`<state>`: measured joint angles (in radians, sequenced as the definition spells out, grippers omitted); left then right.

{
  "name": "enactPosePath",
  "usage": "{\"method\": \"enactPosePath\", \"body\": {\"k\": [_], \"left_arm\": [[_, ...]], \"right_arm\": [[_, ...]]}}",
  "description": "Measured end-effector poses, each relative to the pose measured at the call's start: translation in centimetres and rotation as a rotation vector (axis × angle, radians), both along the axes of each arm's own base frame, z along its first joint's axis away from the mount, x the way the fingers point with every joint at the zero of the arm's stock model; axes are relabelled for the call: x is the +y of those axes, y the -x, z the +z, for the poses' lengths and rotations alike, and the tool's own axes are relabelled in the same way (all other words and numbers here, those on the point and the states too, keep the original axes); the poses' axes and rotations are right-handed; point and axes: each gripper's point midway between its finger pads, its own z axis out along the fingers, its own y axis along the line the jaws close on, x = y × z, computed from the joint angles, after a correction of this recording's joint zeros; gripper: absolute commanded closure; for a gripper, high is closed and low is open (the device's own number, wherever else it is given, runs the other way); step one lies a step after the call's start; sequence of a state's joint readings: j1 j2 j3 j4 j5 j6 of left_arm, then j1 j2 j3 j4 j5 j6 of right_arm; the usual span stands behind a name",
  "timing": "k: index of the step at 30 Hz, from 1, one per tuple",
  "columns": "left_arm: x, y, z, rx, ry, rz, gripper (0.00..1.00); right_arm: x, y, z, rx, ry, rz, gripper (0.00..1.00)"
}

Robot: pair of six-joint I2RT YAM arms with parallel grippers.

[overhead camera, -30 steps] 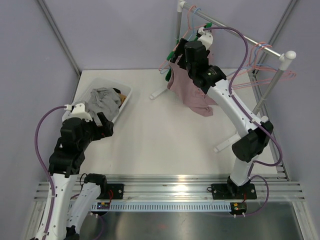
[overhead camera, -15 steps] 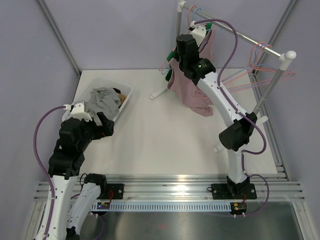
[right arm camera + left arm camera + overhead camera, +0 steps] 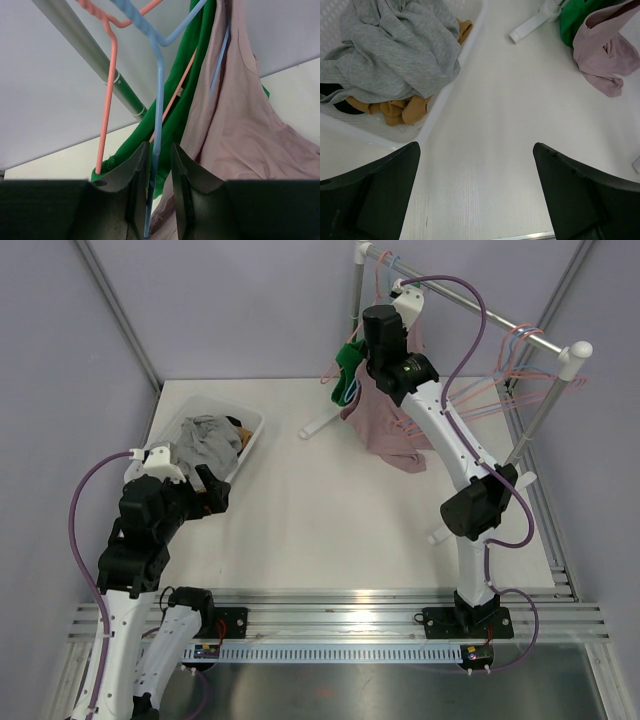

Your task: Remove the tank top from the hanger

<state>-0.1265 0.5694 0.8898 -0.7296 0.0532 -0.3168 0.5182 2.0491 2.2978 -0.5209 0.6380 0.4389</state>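
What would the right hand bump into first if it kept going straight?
Probably the blue hanger: its wire already sits between the right hand's fingers. Behind it hangs the green shirt, though depth is unclear.

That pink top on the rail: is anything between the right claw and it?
Nothing visible. The right gripper is closing on the blue hanger, beside the pink tank top; a green garment hangs behind.

Table middle: bare table (image 3: 330, 510), open passage.
Left: laundry basket (image 3: 247, 445) blocks.
Far right: rack rail (image 3: 480, 310), blue hanger (image 3: 159, 95), green garment (image 3: 192, 100) and tank top (image 3: 385, 430) crowd together.
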Motion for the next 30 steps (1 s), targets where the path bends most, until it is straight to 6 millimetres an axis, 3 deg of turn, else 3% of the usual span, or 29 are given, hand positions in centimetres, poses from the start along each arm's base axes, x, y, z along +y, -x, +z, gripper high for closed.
{"method": "enactPosePath", "body": {"k": [11, 22, 30], "left_arm": [[-0.1, 0.0, 0.0, -0.001, -0.001, -0.005, 0.01], [-0.1, 0.0, 0.0, -0.001, -0.001, -0.007, 0.01], [-0.2, 0.0, 0.0, 0.0, 0.001, -0.012, 0.01]], "right_arm": [[-1.3, -0.6, -0.4, -0.003, -0.005, -0.034, 0.99], [-2.2, 0.6, 0.8, -0.01, -0.007, -0.049, 1.0], [-3.4, 2.2, 4.0, -0.059, -0.021, -0.06, 1.0]]}}
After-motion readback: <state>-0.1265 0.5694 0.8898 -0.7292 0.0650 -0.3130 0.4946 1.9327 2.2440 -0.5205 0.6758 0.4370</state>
